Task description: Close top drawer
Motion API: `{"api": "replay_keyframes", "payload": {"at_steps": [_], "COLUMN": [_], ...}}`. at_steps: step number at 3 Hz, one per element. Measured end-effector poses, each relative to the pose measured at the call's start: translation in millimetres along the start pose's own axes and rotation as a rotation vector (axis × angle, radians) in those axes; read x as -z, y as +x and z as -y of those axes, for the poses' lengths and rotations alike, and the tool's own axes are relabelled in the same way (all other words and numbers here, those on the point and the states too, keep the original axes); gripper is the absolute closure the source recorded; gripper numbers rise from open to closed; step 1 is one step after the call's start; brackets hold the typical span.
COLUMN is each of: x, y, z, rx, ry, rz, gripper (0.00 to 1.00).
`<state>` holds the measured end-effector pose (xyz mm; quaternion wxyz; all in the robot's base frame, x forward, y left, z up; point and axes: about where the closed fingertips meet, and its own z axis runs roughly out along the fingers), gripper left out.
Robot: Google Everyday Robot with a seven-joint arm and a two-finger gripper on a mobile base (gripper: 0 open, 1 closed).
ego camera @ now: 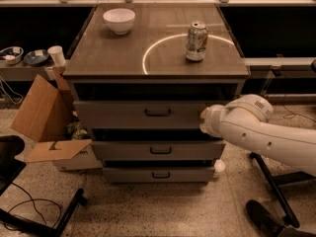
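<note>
The top drawer [123,114] is the widest grey front of three, with a small dark loop handle [158,112] at its centre. It stands pulled out a little, with a dark gap above it under the cabinet top. My gripper [205,121] is at the end of the white arm [266,132], which reaches in from the right. It sits at the right end of the top drawer's front, close to or touching it. Two shorter grey drawers [160,150] lie below.
A white bowl [119,19] and a drink can [196,41] stand on the cabinet top [98,58]. An open cardboard box [44,112] is on the floor at the left. Chair legs [276,191] and cables [29,211] lie on the floor.
</note>
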<state>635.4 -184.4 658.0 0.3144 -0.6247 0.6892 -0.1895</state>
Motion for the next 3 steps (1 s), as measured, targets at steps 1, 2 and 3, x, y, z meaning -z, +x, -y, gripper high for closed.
{"api": "replay_keyframes", "payload": {"at_steps": [1, 2, 3], "x": [59, 151, 251], "y": [6, 16, 10], "z": [-17, 18, 38], "rx": [0.049, 0.063, 0.117], "ry": [-0.073, -0.068, -0.129], "rz": [-0.069, -0.141, -0.167], "gripper": [0.87, 1.00, 1.00]}}
